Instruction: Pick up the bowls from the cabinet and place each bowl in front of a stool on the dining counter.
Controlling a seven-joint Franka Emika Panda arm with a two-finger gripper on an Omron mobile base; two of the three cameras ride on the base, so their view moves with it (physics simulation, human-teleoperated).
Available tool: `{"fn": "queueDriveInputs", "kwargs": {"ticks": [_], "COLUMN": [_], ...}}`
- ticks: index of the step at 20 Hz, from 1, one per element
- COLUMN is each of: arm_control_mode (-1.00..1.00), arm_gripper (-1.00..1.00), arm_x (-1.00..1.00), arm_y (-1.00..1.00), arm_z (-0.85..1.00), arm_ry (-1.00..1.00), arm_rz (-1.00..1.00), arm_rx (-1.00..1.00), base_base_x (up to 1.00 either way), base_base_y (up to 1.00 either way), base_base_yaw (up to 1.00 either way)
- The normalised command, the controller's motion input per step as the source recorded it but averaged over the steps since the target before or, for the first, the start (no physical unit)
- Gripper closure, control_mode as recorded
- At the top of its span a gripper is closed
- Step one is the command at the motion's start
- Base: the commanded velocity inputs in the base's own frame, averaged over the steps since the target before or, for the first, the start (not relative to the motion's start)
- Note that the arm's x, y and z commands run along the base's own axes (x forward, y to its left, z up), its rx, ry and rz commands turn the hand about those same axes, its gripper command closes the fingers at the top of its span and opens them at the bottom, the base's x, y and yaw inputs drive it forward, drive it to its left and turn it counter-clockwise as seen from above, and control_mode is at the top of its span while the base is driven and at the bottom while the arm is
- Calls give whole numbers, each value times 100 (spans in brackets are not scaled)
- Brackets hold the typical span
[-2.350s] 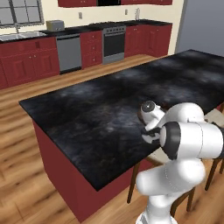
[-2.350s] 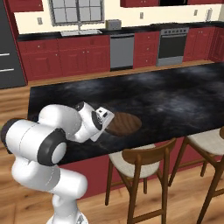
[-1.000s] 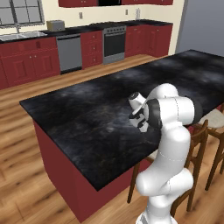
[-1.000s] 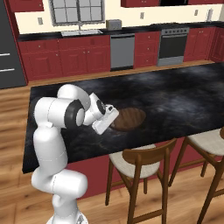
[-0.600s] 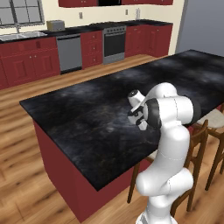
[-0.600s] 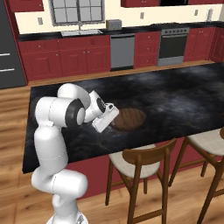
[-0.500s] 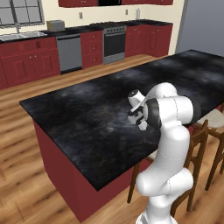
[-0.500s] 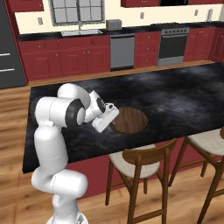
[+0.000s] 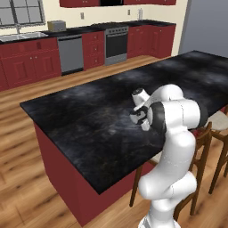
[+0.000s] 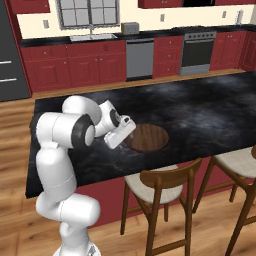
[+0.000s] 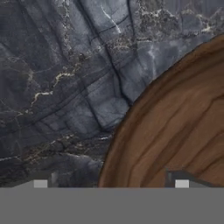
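Item, wooden bowl [image 10: 146, 137]: wide, shallow, dark brown wood grain, now lying flat on the dining counter [image 10: 210, 107], on the black marbled top near the edge that faces the nearest stool [image 10: 159, 186], and directly ahead of that stool's cream seat. Item, my gripper [image 10: 125, 134]: a second ago it was pinched on the bowl's rim with the bowl tilted off the stone; since then the fingers have spread wide, and in the hand view one fingertip [image 11: 40, 183] stands over bare stone and the other over the wood, with the rim passing between them and nothing pinched. I judge the bowl released and resting on its own weight. Status of task: I count this bowl as delivered to its stool, placement looking sound, sitting close to the counter's edge. Outstanding: the second, smaller cream bowl, to be fetched from the cabinet and set before the second stool [image 10: 240, 165] further along the counter to my right. Next call, as I judge it: lift my hand straight up off the rim before swinging away, since a sideways pull with a finger inside the bowl could drag it along the glossy top.
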Motion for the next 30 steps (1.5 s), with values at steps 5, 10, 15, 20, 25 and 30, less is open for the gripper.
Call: {"fn": "queueDriveInputs", "kwargs": {"ticks": [5, 10, 15, 20, 25, 30], "arm_control_mode": [-100, -100, -100, -100, -100, -100], "arm_gripper": [-100, -100, -100, -100, -100, -100], "arm_x": [-69, -83, -53, -60, -81, -87], "arm_y": [1, 27, 42, 25, 12, 16], "arm_z": [100, 100, 100, 100, 96, 43], "arm_ry": [0, 0, 0, 0, -1, -8], "arm_rz": [0, -8, -22, -26, -37, -61], "arm_rx": [19, 30, 22, 7, 7, 2], "base_base_x": [0, 0, 0, 0, 0, 0], "base_base_y": [0, 0, 0, 0, 0, 0], "base_base_yaw": [0, 0, 0, 0, 0, 0]}}
